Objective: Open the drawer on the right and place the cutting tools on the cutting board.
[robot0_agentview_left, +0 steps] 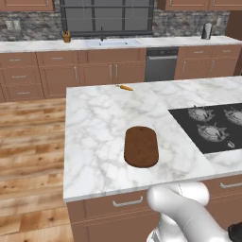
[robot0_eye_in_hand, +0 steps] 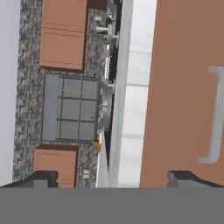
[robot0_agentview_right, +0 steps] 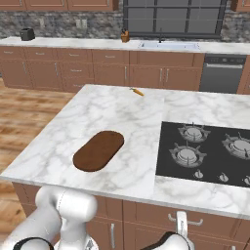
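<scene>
The fingers (robot0_eye_in_hand: pixel 112 178) stand wide apart with nothing between them, their two dark tips rising at the bottom of the hand view. That view is rolled on its side. The right tip sits low against a reddish-brown drawer front (robot0_eye_in_hand: pixel 183 87), shut, with its silver handle (robot0_eye_in_hand: pixel 215 114) ahead of the fingers and off to their right, not touching them. The pale edge of the tabletop (robot0_eye_in_hand: pixel 135 100) runs alongside the front.

In the base views the arm reaches down below the tabletop's (robot0_agentview_left: pixel 99 123) near edge, in front of the cabinets. The board (robot0_agentview_left: pixel 141 146) lies flat on the marble, bare, near that front edge and to the left of the cooktop (robot0_agentview_left: pixel 212 126). A small carrot (robot0_agentview_left: pixel 125 87) lies well apart from it, at the far edge. On the cabinets under the marble, drawer fronts with curved silver handles (robot0_agentview_left: pixel 127 203) are all closed.
</scene>
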